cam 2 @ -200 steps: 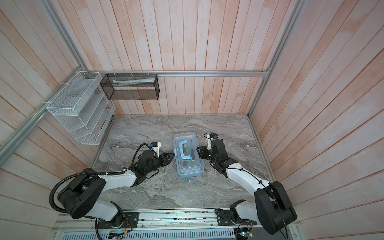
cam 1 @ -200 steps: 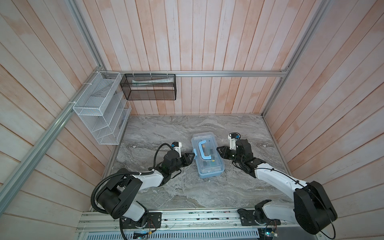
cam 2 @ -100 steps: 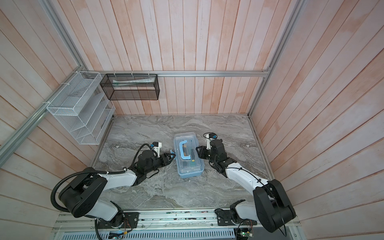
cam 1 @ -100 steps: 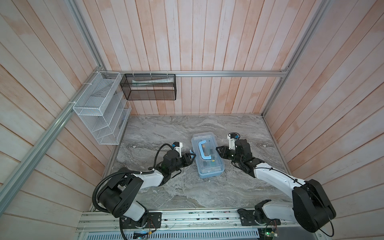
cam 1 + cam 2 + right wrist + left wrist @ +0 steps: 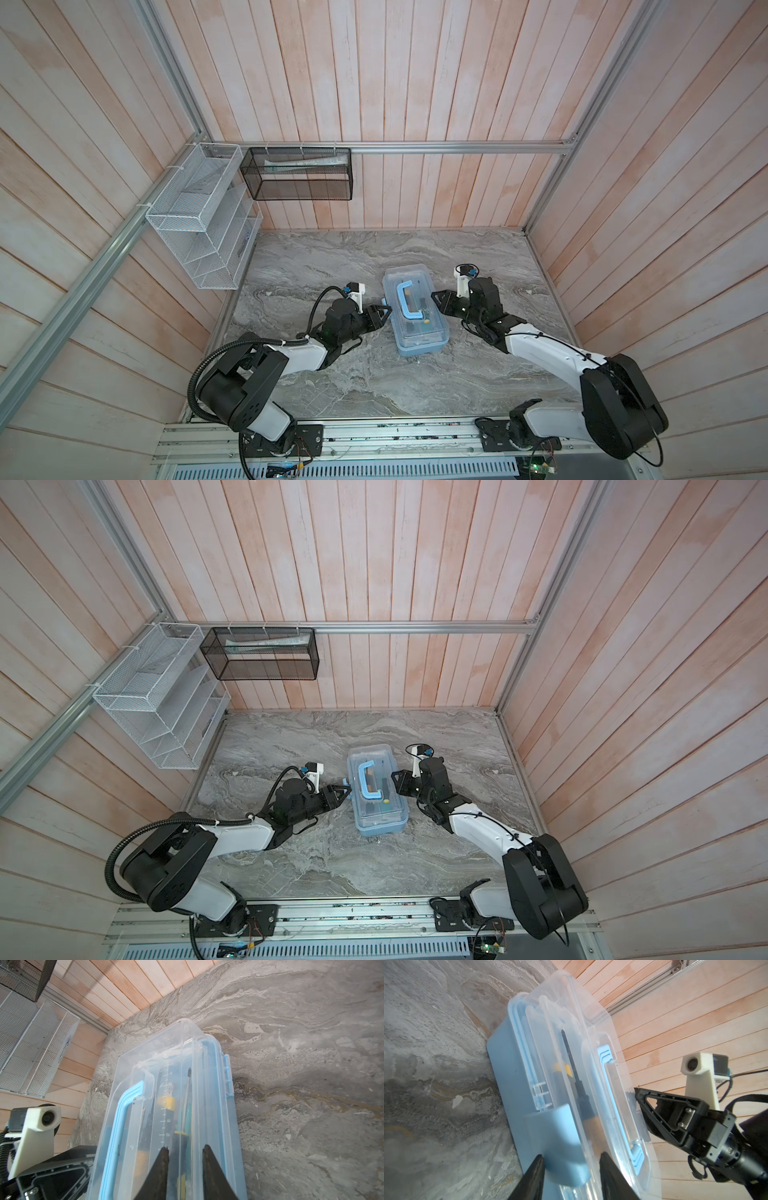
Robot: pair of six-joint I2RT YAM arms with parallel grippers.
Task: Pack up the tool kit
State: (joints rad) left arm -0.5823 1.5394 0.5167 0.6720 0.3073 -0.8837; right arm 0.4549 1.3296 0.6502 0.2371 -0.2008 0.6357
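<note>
Light-blue rectangular plastic tool kit (image 5: 419,332), clear lid down, flat on grey marble tabletop (image 5: 332,257) between the arms, left gripper (image 5: 570,1155) jaws spread astride its light-blue latch (image 5: 556,1142), right gripper (image 5: 185,1147) jaws slightly apart at the opposite long edge.

A robotics test cell is suggested by plank walls (image 5: 415,83), aluminium framing (image 5: 457,146), a marble-patterned tabletop (image 5: 374,382) and rail-mounted arms (image 5: 548,353).

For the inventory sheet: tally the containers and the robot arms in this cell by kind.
Tool kit: 1
White wire-mesh rack: 1
Black mesh basket: 1
Robot arms: 2
Total: 5
</note>
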